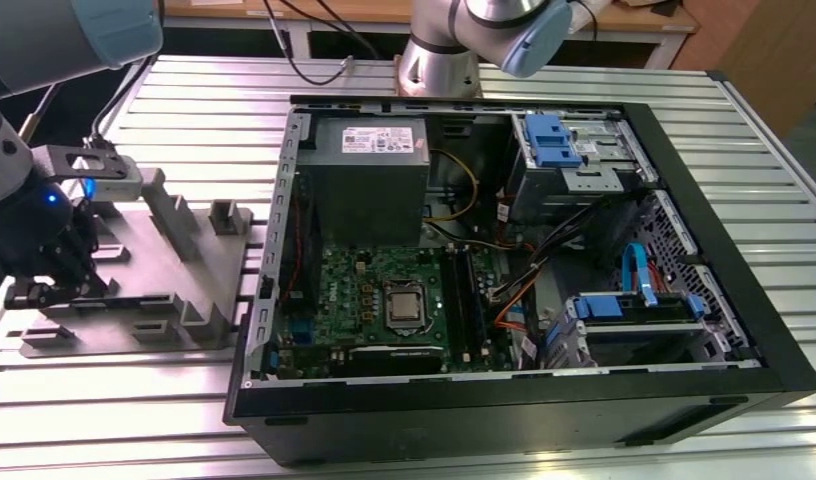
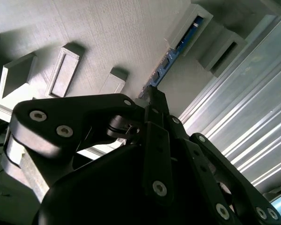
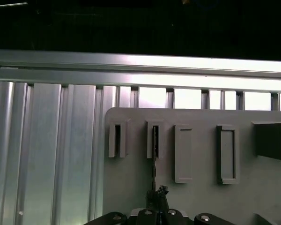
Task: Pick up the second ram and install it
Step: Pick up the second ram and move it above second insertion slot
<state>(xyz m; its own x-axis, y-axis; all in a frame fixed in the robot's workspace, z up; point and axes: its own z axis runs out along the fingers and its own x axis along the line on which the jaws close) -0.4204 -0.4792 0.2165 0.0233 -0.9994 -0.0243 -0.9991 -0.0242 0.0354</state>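
Observation:
The second ram (image 2: 171, 56) is a thin bluish stick standing on edge in a slotted holder of the gray fixture plate (image 2: 107, 37). In the first wrist view the second ram (image 3: 154, 154) shows edge-on, running from a slot down to my fingertips. My gripper (image 2: 152, 93) (image 3: 158, 191) is shut on the near end of the stick. In the exterior view my gripper (image 1: 48, 290) hangs over the fixture plate (image 1: 181, 270) at that view's left, beside the open computer case (image 1: 675, 400).
The case holds a green motherboard (image 1: 368, 290), dark memory slots (image 1: 468, 300), a gray power-supply box (image 1: 368, 165) and blue drive brackets (image 1: 548, 140). Several empty holders (image 3: 227, 154) rise from the fixture plate. The ribbed aluminium table (image 1: 728, 110) surrounds everything.

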